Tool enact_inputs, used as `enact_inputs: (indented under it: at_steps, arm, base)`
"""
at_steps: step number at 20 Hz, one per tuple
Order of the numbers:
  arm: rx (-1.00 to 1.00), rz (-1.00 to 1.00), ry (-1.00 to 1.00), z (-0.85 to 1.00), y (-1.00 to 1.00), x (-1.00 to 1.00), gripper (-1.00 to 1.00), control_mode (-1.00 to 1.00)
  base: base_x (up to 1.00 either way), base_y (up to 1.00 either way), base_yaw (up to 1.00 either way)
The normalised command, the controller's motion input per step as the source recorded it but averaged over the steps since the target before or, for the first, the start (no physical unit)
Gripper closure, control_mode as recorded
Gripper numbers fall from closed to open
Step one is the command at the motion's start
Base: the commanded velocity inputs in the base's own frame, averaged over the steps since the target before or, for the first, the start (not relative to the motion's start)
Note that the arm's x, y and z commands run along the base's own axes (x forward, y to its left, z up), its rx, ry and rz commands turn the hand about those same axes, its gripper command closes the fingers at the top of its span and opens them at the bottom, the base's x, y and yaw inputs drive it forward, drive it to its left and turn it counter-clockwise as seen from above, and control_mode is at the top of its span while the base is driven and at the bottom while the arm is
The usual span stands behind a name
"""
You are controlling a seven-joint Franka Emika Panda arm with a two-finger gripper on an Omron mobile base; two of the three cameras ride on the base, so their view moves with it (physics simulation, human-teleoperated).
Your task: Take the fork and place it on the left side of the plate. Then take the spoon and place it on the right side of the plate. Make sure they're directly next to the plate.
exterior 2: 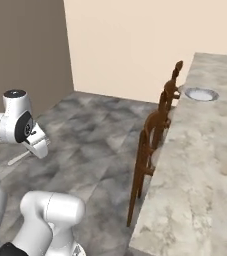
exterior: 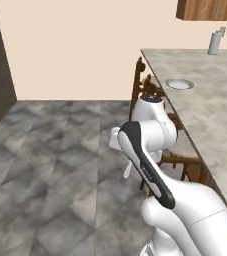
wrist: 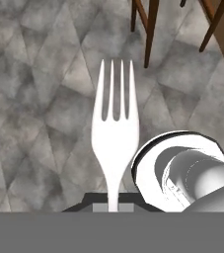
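Note:
My gripper point(wrist: 113, 202) is shut on the handle of the fork point(wrist: 114, 133), a pale silver piece whose tines point away from the hand over the grey floor. In the left base view the fork point(exterior: 127, 170) sticks down from the hand point(exterior: 116, 140), which hangs left of the counter. In the right base view the fork point(exterior 2: 19, 159) juts left from the hand point(exterior 2: 36, 145). The plate point(exterior: 179, 84) point(exterior 2: 201, 94), grey-rimmed with a white centre, lies on the counter near its floor-side edge, far from the gripper. The spoon is out of view.
A long stone counter point(exterior: 210, 120) point(exterior 2: 200, 165) runs along the right. Wooden stools point(exterior: 147, 90) point(exterior 2: 152, 142) stand against its edge, between the arm and the plate. A grey canister point(exterior: 214, 43) stands at the counter's far end. A dark wall point(exterior 2: 25, 55) rises at left.

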Motion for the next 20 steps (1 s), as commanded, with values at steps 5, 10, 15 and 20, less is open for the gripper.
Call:
enact_inputs:
  at_steps: [5, 10, 15, 20]
  arm:
    - [0.0, 0.0, 0.0, 0.0, 0.0, 0.0, 1.0, 1.0]
    - [0.0, 0.0, 0.0, 0.0, 0.0, 0.0, 1.0, 1.0]
    - [0.0, 0.0, 0.0, 0.0, 0.0, 0.0, 1.0, 1.0]
    - [0.0, 0.0, 0.0, 0.0, 0.0, 0.0, 1.0, 1.0]
  base:
    - [0.7, 0.4, -0.37]
    - [0.69, 0.41, -0.36]
    - [0.58, 0.49, -0.35]
    - [0.42, 0.59, -0.33]
